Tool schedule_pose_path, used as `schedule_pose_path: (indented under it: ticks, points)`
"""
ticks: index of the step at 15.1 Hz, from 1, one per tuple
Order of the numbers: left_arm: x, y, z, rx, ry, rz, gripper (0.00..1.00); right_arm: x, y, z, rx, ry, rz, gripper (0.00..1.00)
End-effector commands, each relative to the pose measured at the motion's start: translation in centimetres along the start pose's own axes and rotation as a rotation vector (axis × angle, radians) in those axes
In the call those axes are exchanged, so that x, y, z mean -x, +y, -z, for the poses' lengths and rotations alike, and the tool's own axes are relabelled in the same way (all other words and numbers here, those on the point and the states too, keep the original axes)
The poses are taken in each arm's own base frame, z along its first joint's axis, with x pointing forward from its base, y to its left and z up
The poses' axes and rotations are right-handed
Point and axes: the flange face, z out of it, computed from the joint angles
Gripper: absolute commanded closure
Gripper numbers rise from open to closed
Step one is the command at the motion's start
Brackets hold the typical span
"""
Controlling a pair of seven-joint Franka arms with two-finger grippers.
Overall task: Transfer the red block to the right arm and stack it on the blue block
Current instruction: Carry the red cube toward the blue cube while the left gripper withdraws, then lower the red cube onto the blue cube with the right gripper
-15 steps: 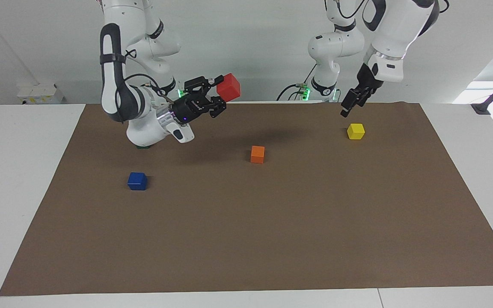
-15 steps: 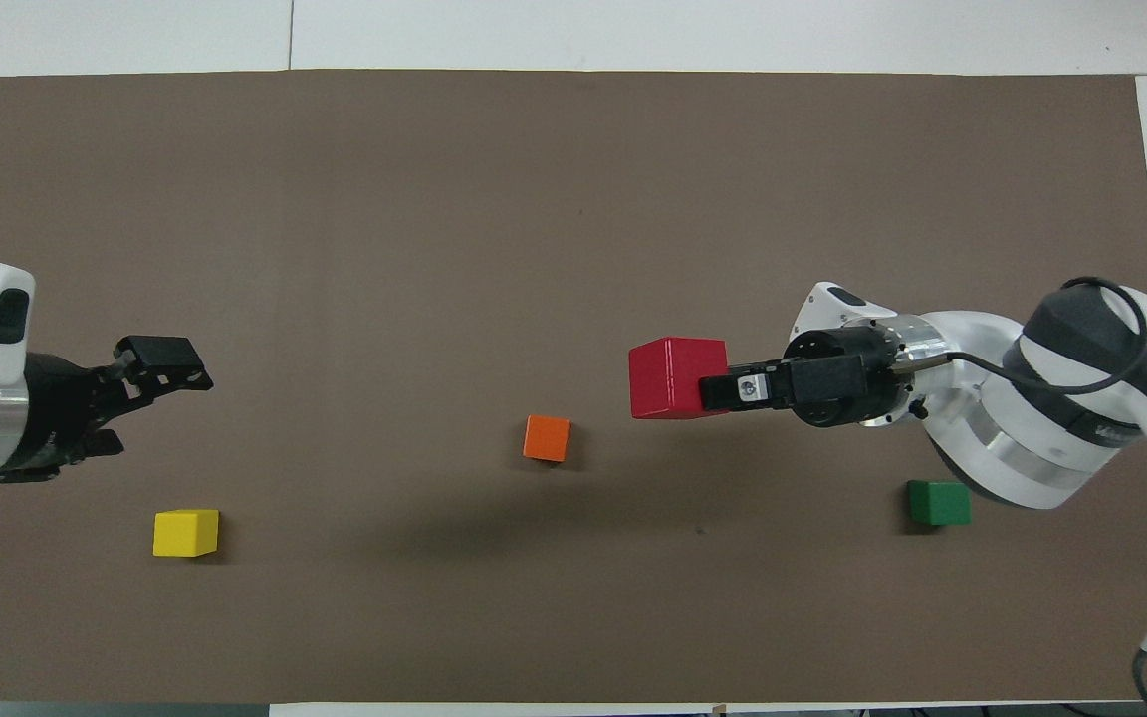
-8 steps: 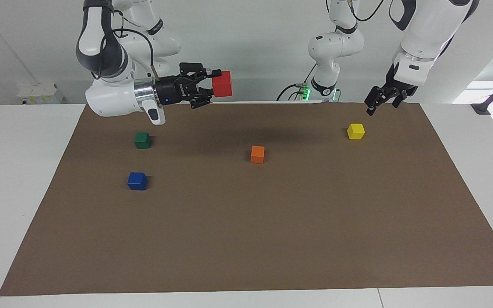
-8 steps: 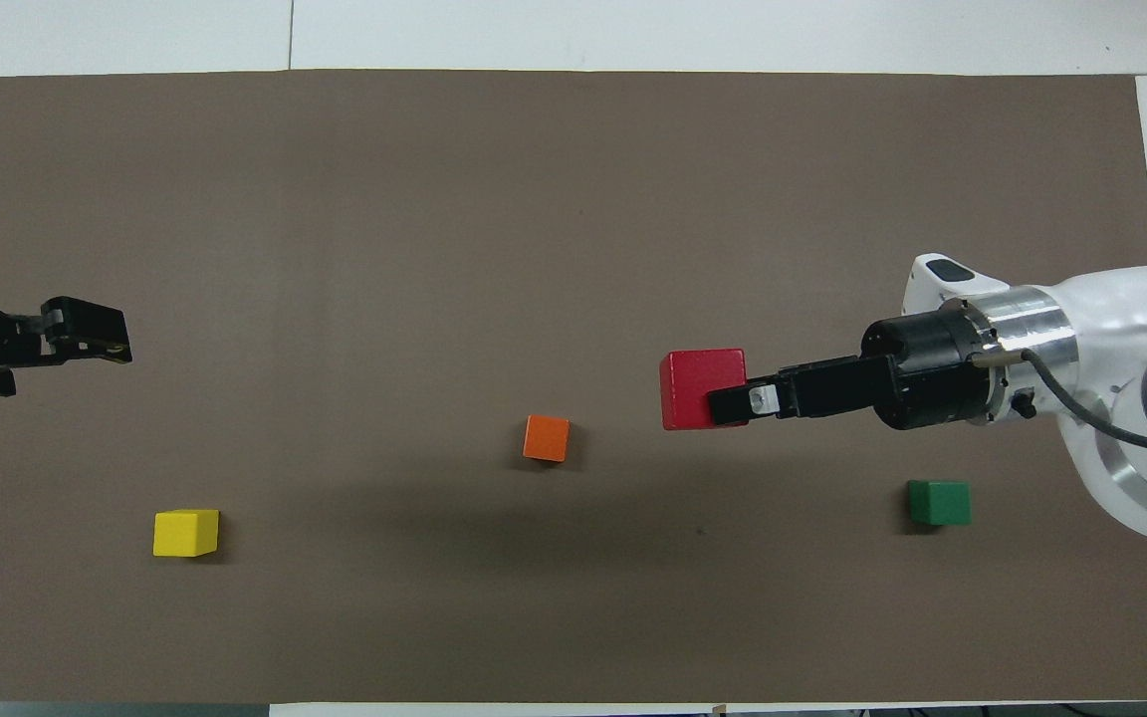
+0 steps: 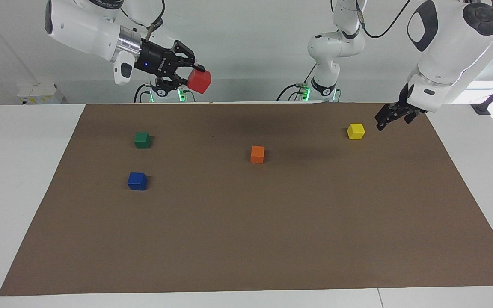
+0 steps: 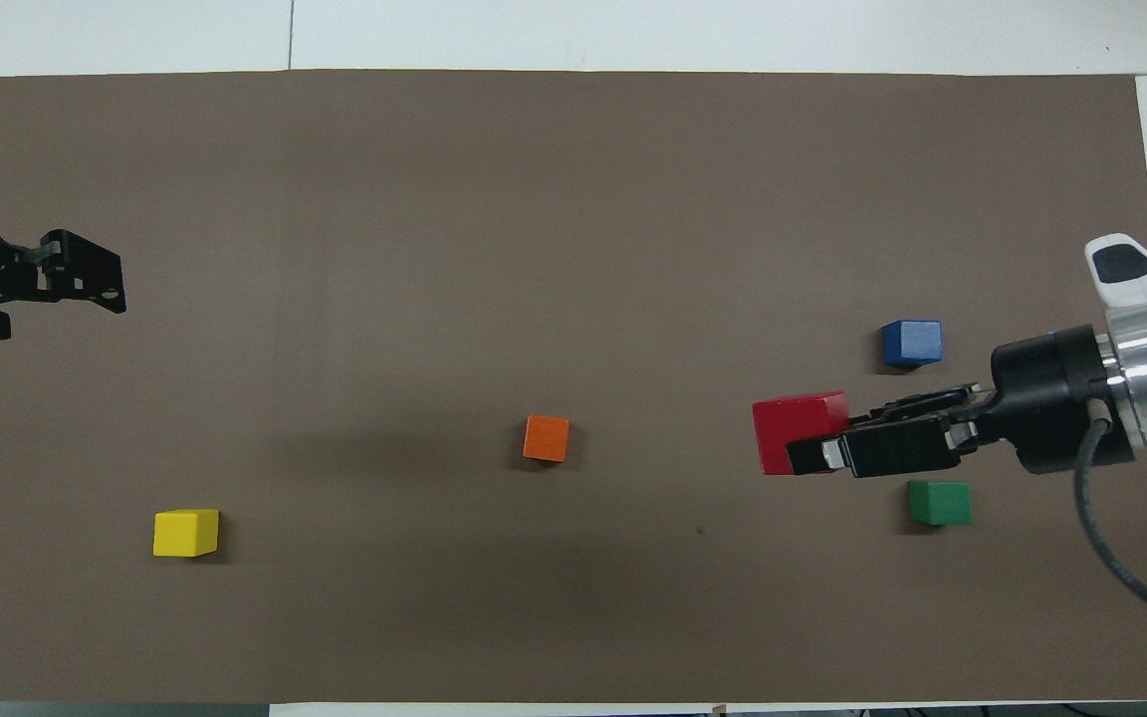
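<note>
Facing view: right gripper (image 5: 190, 75) clamps the red block (image 5: 199, 81) high above the mat, over ground near the green block (image 5: 142, 140). Blue block (image 5: 137, 181) sits beside green, farther from the robots. Left gripper (image 5: 387, 118) waits, fingers spread. Advice: centre over blue, square faces, lower slowly.

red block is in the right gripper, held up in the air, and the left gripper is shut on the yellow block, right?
Not quite. The left gripper is open and holds nothing; the yellow block sits on the table beside it, as the facing view shows. The rest stands: the right gripper holds the red block in the air.
</note>
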Motion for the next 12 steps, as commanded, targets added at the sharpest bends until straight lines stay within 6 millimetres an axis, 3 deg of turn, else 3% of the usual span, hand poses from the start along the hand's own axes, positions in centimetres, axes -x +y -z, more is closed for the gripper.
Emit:
schedule_pose_path:
  ticks: [1,7,10,12]
  points:
    - [1.6,-0.4,0.6,-0.010,-0.013,-0.056,0.00,-0.2,0.0,1.5,0.222,-0.025,-0.006,1.00]
    - [3.3,0.8,-1.3,0.009,-0.028,-0.088,0.00,0.3,3.2,2.8,0.638,-0.062,-0.070,1.00]
    - [3.5,2.0,-1.6,0.014,-0.003,-0.105,0.00,0.5,4.8,1.7,0.776,-0.085,-0.096,1.00]
    - [3.8,2.1,-2.3,0.014,0.004,-0.108,0.00,0.2,7.4,0.7,0.800,-0.061,-0.125,1.00]
